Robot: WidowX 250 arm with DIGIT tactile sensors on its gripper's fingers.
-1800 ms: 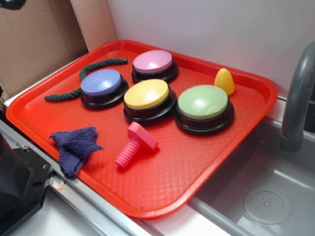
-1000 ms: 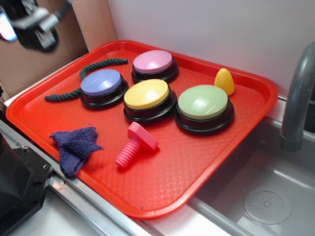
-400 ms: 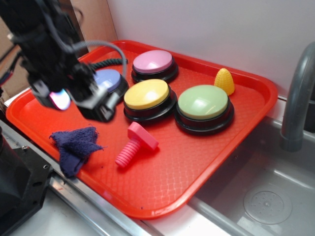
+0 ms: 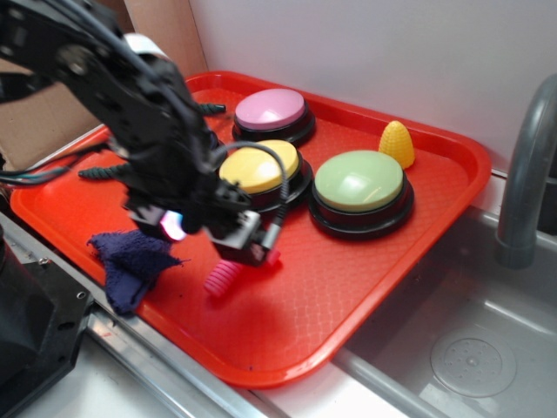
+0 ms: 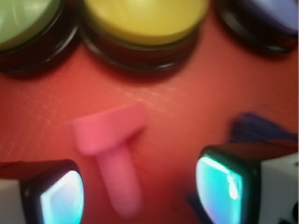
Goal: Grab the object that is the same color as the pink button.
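I'm on the approach: jaws spread, hovering over the pink bolt (image 5: 110,154). Next I'd descend, straddle its shaft, then pinch.

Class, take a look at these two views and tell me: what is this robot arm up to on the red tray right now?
The arm hangs low over the red tray, its gripper open above the pink toy bolt. In the wrist view the bolt's shaft lies between the two fingers, nearer the left-hand one, not yet gripped. The bolt matches the pink button at the back. The yellow button, green button, yellow cone and dark blue cloth sit untouched.
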